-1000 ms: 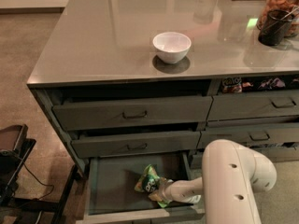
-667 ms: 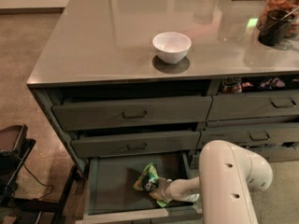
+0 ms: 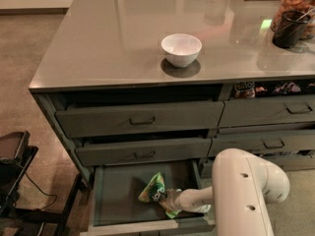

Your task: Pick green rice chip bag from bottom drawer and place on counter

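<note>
1. Arm (image 3: 243, 191): a bulky white casing, nearest the camera, to the right of the claw. A slimmer white forearm runs leftward from it, roughly level, into the open drawer.

2. Claw (image 3: 169, 201): at the forearm's left end, inside the bottom drawer, in its right half. It touches the green rice chip bag. Claw and bag overlap, so it cannot be told whether the claw is wide, narrow or clamped on the bag.

3. Green rice chip bag (image 3: 154, 192): light green and crinkled, dark round logo facing up. It sits tilted immediately left of the claw, with a fold showing just below the claw. It is in the drawer, not on the counter.

4. Bottom drawer (image 3: 115, 203): grey-green, pulled out. Its bare floor extends left of the claw.

5. Black stand (image 3: 12, 156): on the floor, well to the left of the claw, outside the cabinet.

6. Middle drawer (image 3: 142, 152): directly above the claw, with a handle, slightly out.

7. Top drawer (image 3: 140, 120): above the middle drawer, also handled and slightly out.

8. Dark packets (image 3: 244, 89): up and right of the claw, in the gap under the counter's edge.

9. Counter (image 3: 108, 38): a glossy grey-brown slab, high above the claw.

10. Bowl (image 3: 181, 48): white, standing on the counter almost straight above the claw.

11. Dark cup (image 3: 288, 29) and jar (image 3: 298, 4): touching or nearly so, on the counter's far right, farthest from the claw.
</note>
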